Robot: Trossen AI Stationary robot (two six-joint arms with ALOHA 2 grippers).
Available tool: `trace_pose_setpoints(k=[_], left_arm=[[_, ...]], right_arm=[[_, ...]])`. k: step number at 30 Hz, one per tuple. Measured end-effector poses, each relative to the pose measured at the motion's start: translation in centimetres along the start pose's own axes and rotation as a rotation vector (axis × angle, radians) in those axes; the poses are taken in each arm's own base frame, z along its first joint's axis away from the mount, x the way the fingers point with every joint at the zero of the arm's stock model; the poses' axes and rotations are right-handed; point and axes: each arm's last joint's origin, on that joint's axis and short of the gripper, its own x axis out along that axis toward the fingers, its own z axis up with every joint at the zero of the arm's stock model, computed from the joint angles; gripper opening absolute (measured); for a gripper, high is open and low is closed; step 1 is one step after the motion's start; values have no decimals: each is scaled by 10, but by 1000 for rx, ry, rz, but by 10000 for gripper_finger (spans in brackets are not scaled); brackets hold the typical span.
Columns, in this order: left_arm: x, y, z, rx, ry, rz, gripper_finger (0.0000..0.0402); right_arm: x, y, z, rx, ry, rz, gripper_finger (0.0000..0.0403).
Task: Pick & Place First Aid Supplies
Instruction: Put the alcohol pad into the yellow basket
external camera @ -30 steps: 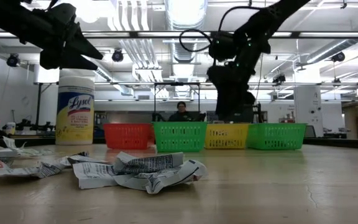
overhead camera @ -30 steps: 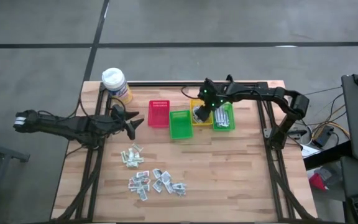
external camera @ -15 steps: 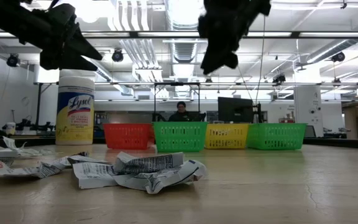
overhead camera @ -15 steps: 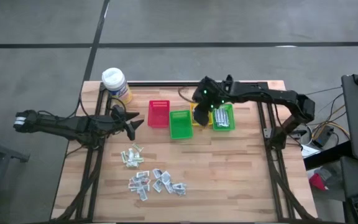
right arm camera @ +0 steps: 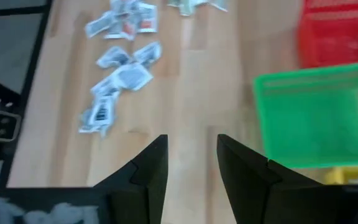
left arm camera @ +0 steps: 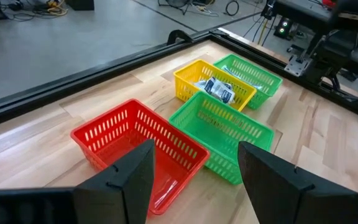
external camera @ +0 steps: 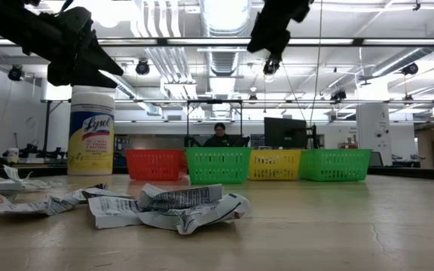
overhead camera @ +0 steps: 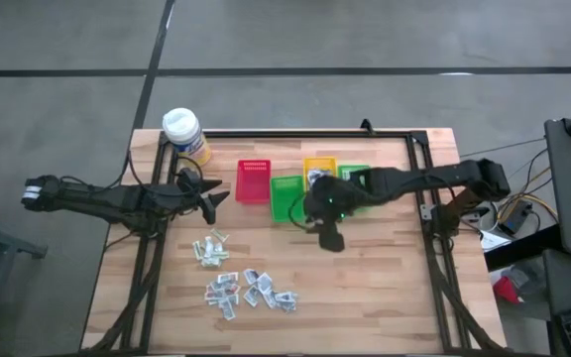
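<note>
The first aid packets (overhead camera: 249,290) lie loose in two clusters on the near-left part of the table, the smaller cluster (overhead camera: 209,248) closer to the bins. They also show in the low view as packets (external camera: 164,207) and in the right wrist view as packets (right arm camera: 120,68). Several packets lie in the yellow bin (overhead camera: 319,167). My right gripper (overhead camera: 330,238) is open and empty, in the air just near of the bins, right of the piles; its fingers frame bare wood (right arm camera: 191,168). My left gripper (overhead camera: 211,198) waits open, left of the red bin (overhead camera: 253,180).
A row of bins stands at mid-table: red, a green bin (overhead camera: 287,196), yellow, and a second green bin (overhead camera: 357,184) holding packets. A yellow bottle with a white cap (overhead camera: 183,132) stands at the far-left corner. Bare wood lies right of the piles, under my right gripper.
My right gripper has risen from the yellow bin, where it hung low, and swung toward the table's near edge, past the green bin and toward the packet piles. The left arm has kept still.
</note>
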Motion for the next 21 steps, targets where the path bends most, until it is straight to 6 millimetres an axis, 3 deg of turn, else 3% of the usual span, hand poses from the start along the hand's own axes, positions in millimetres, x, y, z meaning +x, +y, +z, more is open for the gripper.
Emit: trace_pose_setpoints(k=[8, 21], left_arm=[[0, 0, 0, -32, 0, -1, 222], [0, 0, 0, -5, 10, -18, 222]], right_arm=[[6, 41, 4, -106, -90, 91, 123], [51, 99, -9, -225, -40, 195, 114]])
